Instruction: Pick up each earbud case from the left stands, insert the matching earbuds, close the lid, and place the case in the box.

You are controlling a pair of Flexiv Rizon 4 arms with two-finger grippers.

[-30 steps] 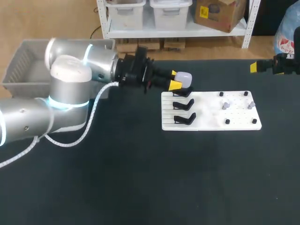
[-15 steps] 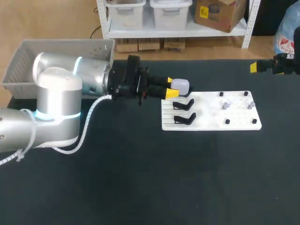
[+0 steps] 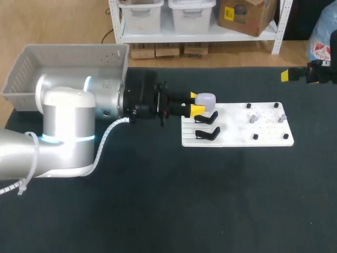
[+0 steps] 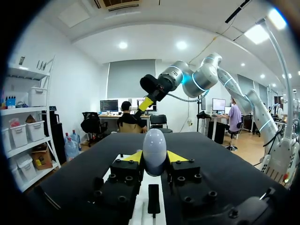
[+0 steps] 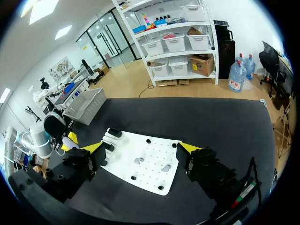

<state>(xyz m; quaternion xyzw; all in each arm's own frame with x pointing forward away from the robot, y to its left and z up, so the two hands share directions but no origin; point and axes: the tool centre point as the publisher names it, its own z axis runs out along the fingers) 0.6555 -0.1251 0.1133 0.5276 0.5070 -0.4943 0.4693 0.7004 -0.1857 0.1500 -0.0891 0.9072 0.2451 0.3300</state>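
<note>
Earbud case is clamped between the yellow fingertips of the left gripper, at the back left corner of the white board. Right gripper stands well off the board's right end, fingers spread wide, empty.

Box at far left; board mid-table, stands on its left edge.

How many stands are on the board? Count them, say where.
2 in view: one stand beside the left gripper holding the case, one nearer the board's front edge. Another may hide under the case.
</note>
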